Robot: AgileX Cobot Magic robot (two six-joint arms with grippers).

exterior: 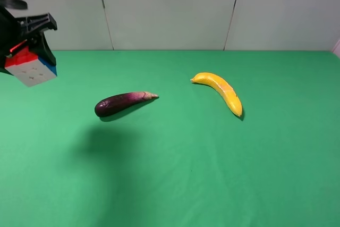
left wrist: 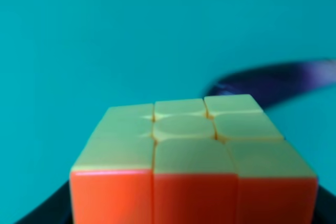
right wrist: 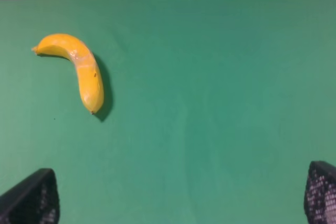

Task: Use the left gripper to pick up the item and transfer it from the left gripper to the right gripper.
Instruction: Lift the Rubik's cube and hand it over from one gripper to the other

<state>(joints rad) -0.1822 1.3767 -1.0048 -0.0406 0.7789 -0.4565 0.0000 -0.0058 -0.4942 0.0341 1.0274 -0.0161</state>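
1. The item (exterior: 31, 66) hangs clamped in my left gripper (exterior: 33, 40), high over the left side of the surface (exterior: 186, 163).
2. My right gripper (right wrist: 176, 196), jaws spread wide and empty, waits on the banana (right wrist: 79, 69) side, so the handover runs rightward.

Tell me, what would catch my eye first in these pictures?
Probably the colourful puzzle cube, held in the air by the black fingers of the left gripper at the far left edge of the high view. On the green table a dark purple eggplant lies near the middle, with a yellow banana to its right.
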